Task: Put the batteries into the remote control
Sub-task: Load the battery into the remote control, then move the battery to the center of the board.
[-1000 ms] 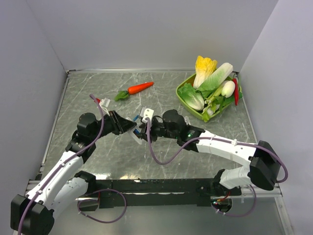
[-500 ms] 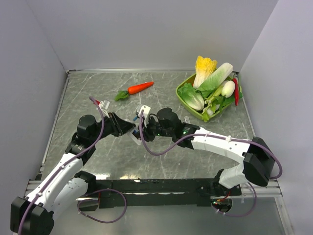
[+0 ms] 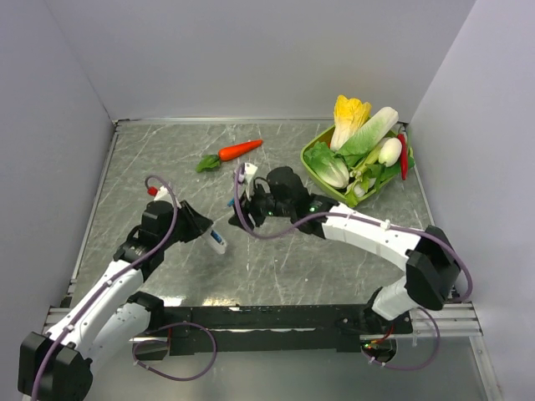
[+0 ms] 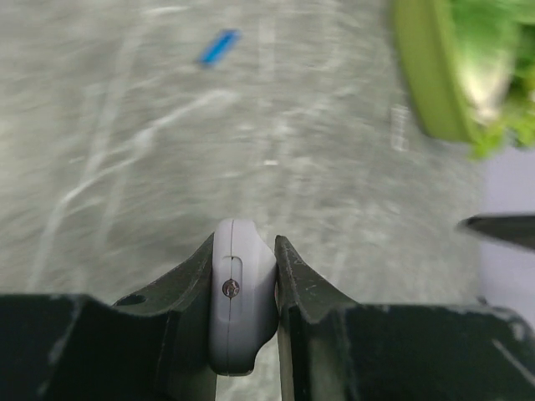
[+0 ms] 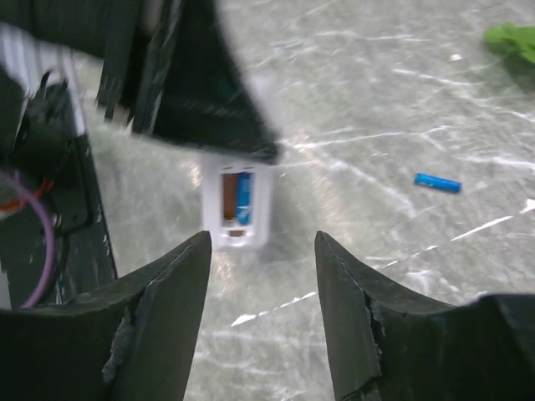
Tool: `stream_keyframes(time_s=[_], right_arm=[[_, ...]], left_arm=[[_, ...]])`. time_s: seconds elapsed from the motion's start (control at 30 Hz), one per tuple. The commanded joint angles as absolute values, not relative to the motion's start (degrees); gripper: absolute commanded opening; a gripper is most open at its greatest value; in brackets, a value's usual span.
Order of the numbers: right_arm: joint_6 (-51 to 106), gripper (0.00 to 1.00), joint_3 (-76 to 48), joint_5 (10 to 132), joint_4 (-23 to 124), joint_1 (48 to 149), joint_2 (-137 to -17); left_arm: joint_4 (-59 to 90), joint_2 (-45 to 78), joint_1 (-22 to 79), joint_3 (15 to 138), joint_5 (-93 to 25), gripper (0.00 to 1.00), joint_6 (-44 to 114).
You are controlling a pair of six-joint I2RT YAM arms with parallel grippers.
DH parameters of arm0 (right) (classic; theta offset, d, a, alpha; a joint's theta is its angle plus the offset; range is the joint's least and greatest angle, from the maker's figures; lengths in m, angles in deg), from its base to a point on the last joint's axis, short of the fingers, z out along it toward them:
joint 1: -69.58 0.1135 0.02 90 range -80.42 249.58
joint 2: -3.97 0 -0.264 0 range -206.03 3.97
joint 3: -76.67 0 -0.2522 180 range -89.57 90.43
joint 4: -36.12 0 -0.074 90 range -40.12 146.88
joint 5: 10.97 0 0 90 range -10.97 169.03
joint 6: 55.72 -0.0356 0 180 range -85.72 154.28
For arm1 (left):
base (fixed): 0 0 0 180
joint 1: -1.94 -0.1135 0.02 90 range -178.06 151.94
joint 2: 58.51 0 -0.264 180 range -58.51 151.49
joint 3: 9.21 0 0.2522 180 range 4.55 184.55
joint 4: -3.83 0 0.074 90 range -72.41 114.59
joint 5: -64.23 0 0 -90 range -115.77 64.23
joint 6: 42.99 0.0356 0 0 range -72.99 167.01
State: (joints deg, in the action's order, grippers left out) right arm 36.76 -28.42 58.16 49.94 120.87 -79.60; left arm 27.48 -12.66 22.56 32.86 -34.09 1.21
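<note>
My left gripper (image 4: 244,244) is shut on the white-grey remote control (image 4: 241,292), clamping its two flat faces. In the top view that gripper (image 3: 204,233) holds the remote control (image 3: 217,242) tilted down toward the table, left of centre. In the right wrist view the remote control (image 5: 236,209) shows its open compartment, with one blue battery (image 5: 243,198) seated in it and the slot beside it bare. A second blue battery (image 5: 437,182) lies loose on the table, also seen far ahead in the left wrist view (image 4: 219,47). My right gripper (image 5: 263,242) is open and holds nothing, a short way from the remote.
An orange carrot (image 3: 238,150) lies at the back of the table. A green basket (image 3: 308,159) heaped with vegetables stands at the back right, and its rim (image 4: 422,75) shows in the left wrist view. Grey walls close in the table.
The two grippers have drawn apart. My left gripper carried the remote down and to the left. My right gripper opened and pulled away toward the back, leaving a battery in the remote.
</note>
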Motion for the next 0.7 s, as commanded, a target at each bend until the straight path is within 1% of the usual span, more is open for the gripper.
stream_keyframes(time_s=[0.0, 0.03, 0.07, 0.2, 0.27, 0.3, 0.37, 0.5, 0.57, 0.67], right_arm=[[31.65, 0.66, -19.97, 60.73, 52.86, 118.19, -85.22], [29.90, 0.66, -18.13, 64.31, 54.70, 118.01, -88.81], [29.01, 0.67, -13.85, 66.26, 58.20, 117.75, -90.84], [23.48, 0.67, -3.46, 72.77, 66.29, 117.31, -101.83], [18.82, 0.67, 2.76, 78.90, 70.16, 117.13, -108.24], [17.59, 0.69, 5.07, 81.72, 73.32, 117.13, -112.44], [14.07, 0.70, 10.85, 84.55, 75.80, 117.22, -116.25], [10.90, 0.68, 17.65, 90.17, 78.27, 117.22, -124.50], [9.76, 0.66, 20.37, 91.85, 79.15, 117.05, -126.54], [8.44, 0.64, 20.91, 94.58, 77.40, 117.13, -128.92]], left_arm=[[34.11, -14.47, 21.98, 31.89, -22.18, 0.01, -1.86], [34.37, -15.60, 21.89, 31.53, -21.04, 0.01, -2.03], [34.37, -16.14, 21.89, 31.27, -20.50, 0.01, -2.12], [33.76, -19.83, 21.89, 30.39, -20.15, 0.01, -0.98], [33.41, -22.02, 21.80, 30.47, -19.80, 0.01, 0.24], [33.49, -22.47, 21.80, 30.56, -19.79, 0.01, 0.68], [33.50, -23.70, 21.80, 30.74, -19.80, 0.01, 2.09], [33.06, -24.67, 21.80, 30.83, -20.14, 0.01, 3.76], [32.71, -24.93, 21.80, 30.65, -20.58, 0.01, 4.55], [32.09, -25.28, 21.80, 30.65, -21.11, 0.01, 5.43]])
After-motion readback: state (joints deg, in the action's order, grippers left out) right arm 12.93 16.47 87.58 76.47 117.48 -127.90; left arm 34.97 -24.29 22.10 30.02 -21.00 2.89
